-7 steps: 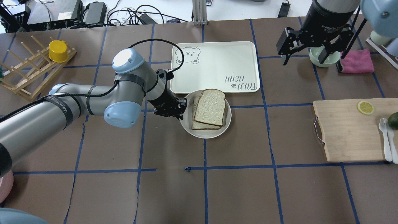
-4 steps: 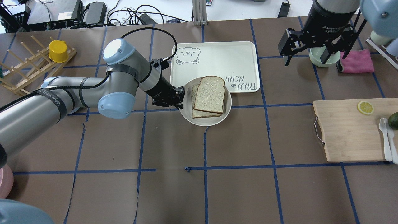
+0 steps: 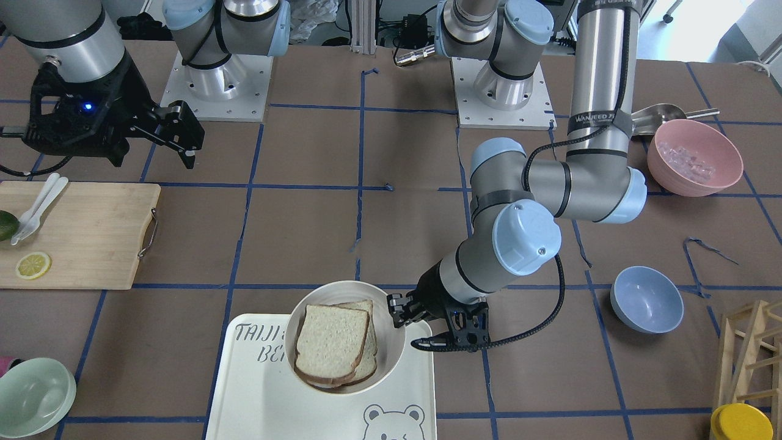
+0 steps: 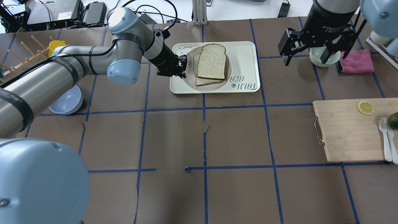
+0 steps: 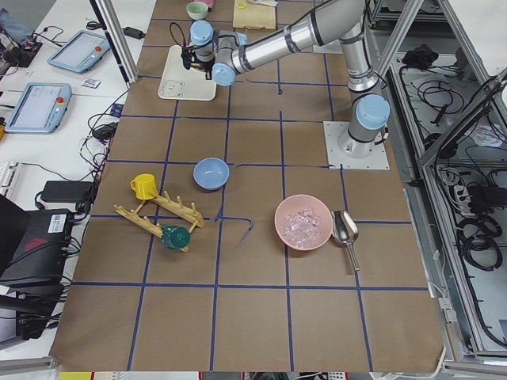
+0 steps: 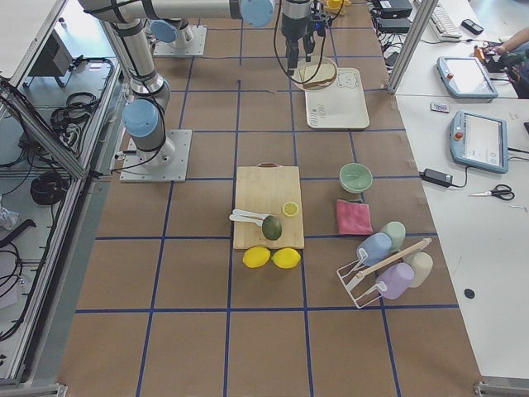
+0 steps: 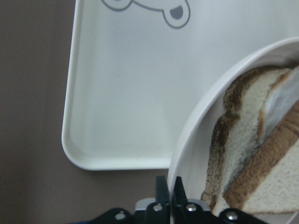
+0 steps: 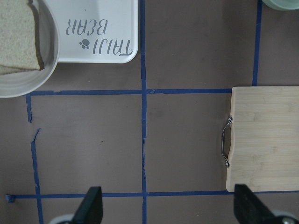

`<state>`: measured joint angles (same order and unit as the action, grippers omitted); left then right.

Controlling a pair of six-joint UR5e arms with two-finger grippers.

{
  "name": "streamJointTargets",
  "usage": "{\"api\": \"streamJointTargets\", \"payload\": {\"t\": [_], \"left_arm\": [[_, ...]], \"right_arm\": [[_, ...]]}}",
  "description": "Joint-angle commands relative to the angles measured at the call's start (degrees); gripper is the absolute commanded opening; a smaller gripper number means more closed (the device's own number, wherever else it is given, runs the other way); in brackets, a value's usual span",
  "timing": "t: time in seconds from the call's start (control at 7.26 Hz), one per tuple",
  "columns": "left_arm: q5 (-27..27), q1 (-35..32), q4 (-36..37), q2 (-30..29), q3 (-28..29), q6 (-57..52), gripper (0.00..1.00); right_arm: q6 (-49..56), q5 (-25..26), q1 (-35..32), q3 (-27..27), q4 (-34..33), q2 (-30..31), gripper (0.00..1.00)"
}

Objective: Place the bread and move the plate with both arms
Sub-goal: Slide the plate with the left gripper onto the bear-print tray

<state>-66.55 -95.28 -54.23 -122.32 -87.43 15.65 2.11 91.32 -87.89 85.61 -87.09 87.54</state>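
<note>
Bread (image 3: 332, 339) shows on the front camera as a round-topped slice lying on a second slice (image 3: 371, 360) inside the plate (image 3: 391, 348), just past the fingertips of my left gripper (image 3: 400, 308). That gripper is clamped on the plate's rim, one finger inside the dish and one outside. The plate hangs partly over the tray (image 3: 244, 391), which lies ahead of the gripper; I cannot tell whether the two touch.

On the overhead camera, the plate and both slices fall within the tray's outline, directly in front of the left gripper. My right gripper (image 4: 304, 57) hangs well apart from them, its fingers spread wide with nothing between. A green bowl (image 4: 325, 62) shows under it, a pink cloth (image 4: 357, 60) is just beside its outer finger, and the cutting board (image 4: 348, 130) lies off to the robot's side of it.

From the left end camera, my left arm (image 5: 277, 43) is stretched out to the far tray. The gripper there is too small to judge.

From the right end camera, the plate with the bread sits at the tray's far end, right beside the left gripper.

On the left wrist camera, the fingers (image 7: 161, 189) pinch the plate rim at the bottom of the frame. The bread's crust is just inside the rim, and the tray's rounded corner is below and beyond.

On the right wrist camera, the two fingertips are wide apart at the lower corners, with only table (image 8: 187, 140) between them. The cutting board is ahead on one side, and the tray corner and plate edge are farther ahead on the other.
</note>
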Motion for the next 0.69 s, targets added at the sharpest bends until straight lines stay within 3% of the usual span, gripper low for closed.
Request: {"api": "streamJointTargets", "payload": {"t": [0.0,0.55], "left_arm": [[0.4,-0.2,0.7,-7.4,5.6,2.8,0.02],[2.1,-2.1,0.7,-9.3,5.5,3.5,0.04]], "right_arm": [[0.0,-0.1,0.0,0.0,0.0,0.0,1.0],[0.0,0.0,0.0,0.1,-0.1,0.0,1.0]]}}
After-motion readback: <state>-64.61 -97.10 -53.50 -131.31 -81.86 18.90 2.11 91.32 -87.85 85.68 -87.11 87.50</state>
